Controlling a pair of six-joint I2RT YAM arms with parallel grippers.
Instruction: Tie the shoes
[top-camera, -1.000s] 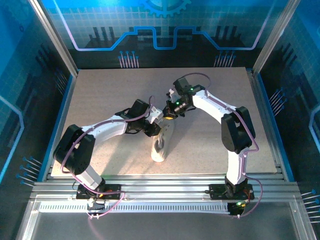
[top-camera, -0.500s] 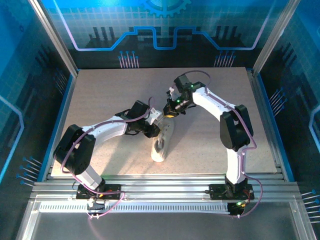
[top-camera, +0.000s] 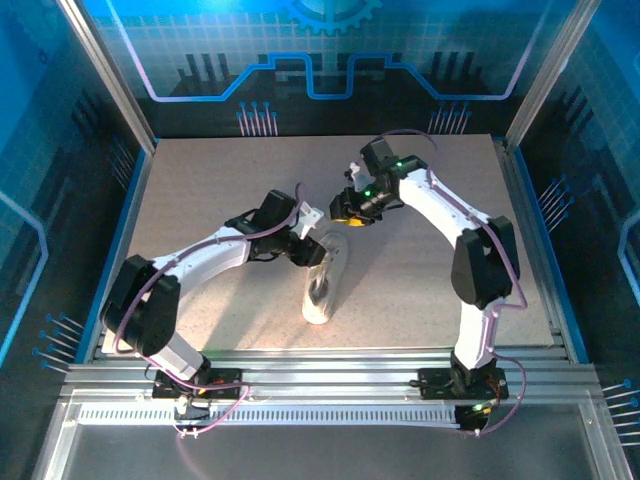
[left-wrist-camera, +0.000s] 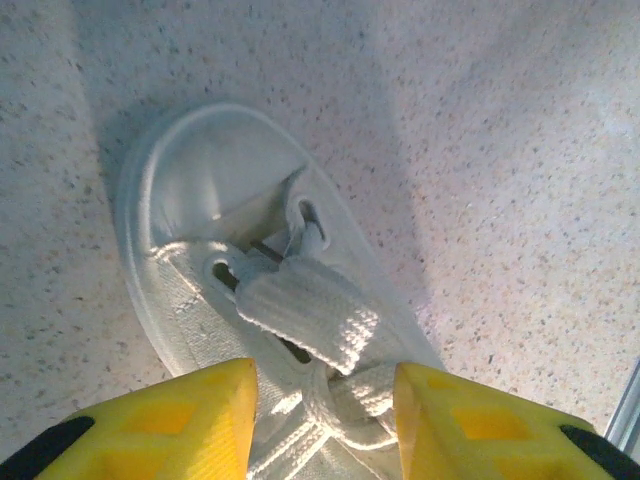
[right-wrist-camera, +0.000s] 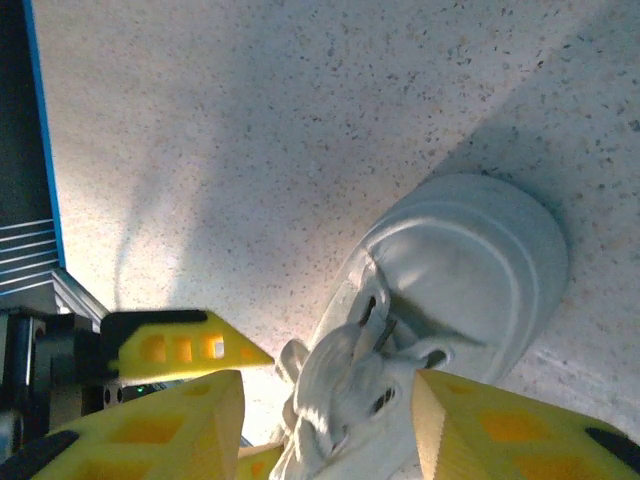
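Observation:
The white shoe (top-camera: 325, 285) lies lengthwise in the middle of the table. My left gripper (top-camera: 308, 250) hovers over its far end and my right gripper (top-camera: 342, 215) hangs just beyond it. In the left wrist view the left gripper (left-wrist-camera: 325, 425) is open. The crossed white laces (left-wrist-camera: 350, 395) lie between the yellow fingers (left-wrist-camera: 190, 425) with a gap on each side. In the right wrist view the right gripper (right-wrist-camera: 325, 435) is open above the shoe (right-wrist-camera: 470, 250), and its bunched laces (right-wrist-camera: 345, 385) touch neither finger. The left gripper's yellow finger (right-wrist-camera: 180, 350) shows beside them.
The speckled table (top-camera: 220, 180) is bordered by a blue edge (top-camera: 130, 220) on the left and aluminium rails (top-camera: 330, 365) at the front. Both arms reach in over the table's middle, close to each other.
Both grippers have opened and let go of the laces. The right gripper has drawn back, away from the shoe toward the far side. The left wrist has shifted slightly.

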